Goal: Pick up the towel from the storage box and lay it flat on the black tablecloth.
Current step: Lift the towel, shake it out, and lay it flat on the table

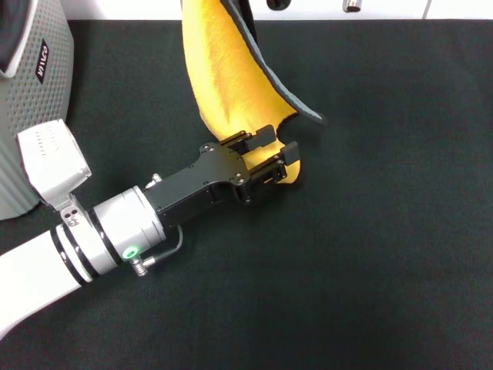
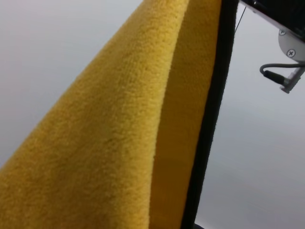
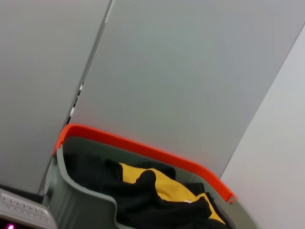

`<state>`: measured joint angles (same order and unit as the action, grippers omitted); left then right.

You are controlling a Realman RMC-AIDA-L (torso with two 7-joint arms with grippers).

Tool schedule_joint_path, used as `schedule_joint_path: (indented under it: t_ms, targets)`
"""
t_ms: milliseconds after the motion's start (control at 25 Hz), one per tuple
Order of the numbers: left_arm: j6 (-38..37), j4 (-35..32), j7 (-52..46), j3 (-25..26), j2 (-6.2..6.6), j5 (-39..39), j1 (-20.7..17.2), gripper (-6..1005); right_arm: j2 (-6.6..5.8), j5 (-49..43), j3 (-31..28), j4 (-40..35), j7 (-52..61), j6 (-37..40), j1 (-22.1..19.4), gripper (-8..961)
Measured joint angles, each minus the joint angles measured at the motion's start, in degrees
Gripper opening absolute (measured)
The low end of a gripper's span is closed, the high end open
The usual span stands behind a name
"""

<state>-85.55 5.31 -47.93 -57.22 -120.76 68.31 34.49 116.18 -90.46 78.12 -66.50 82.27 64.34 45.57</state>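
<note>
The towel [image 1: 223, 69] hangs in a long fold, yellow-orange face toward me, with a grey-green edge [image 1: 296, 104] curling along its right side. Its top runs out of the head view; its lowest corner reaches the black tablecloth [image 1: 385, 231]. My left gripper [image 1: 274, 148] reaches in from the lower left with its fingers apart, astride that lower corner. The left wrist view is filled by the towel [image 2: 119, 138] close up. Part of my right arm's wrist hardware [image 2: 286, 43] with a cable shows above the towel. The storage box [image 1: 42, 85] stands at the far left.
The right wrist view shows a grey bin with an orange rim [image 3: 143, 150] holding black and yellow cloths, against pale walls. The tablecloth's far edge meets a white wall base [image 1: 385, 9].
</note>
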Motion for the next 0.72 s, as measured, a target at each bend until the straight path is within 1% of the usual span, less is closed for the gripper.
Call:
schedule_joint_path:
  t_ms: [120,280,400,440,560,720]
  targets:
    - [0.25,0.01,0.03,0.31,0.0,-0.34,-0.18,579,-0.03,2.27,-0.23,-0.87,-0.8,0.14,-1.26,12]
    - [1.36,-0.23,0.07,1.74,0.0,-0.42,-0.48,579,-0.38,6.08,-0.63,-7.26,-0.74,1.11,-5.29,13]
    - [2.33,-0.39,0.31,3.31,0.0,-0.43,-0.56,579,-0.27,6.73,-0.69,-13.7,1.07,0.9,-9.51,13]
    - [2.37,-0.44,0.34,3.7,0.0,-0.43,-0.59,579,-0.27,6.73,-0.69,-13.7,1.07,0.9,-9.51,13]
    - [1.92,-0.79,0.38,5.03,0.0,-0.42,-0.59,580,-0.33,6.52,-0.69,-17.24,4.19,0.14,-11.82,13]
    - [0.1,-1.74,0.39,5.53,0.0,-0.25,-0.6,580,-0.46,6.13,-0.69,-20.49,5.28,-3.03,-13.88,13]
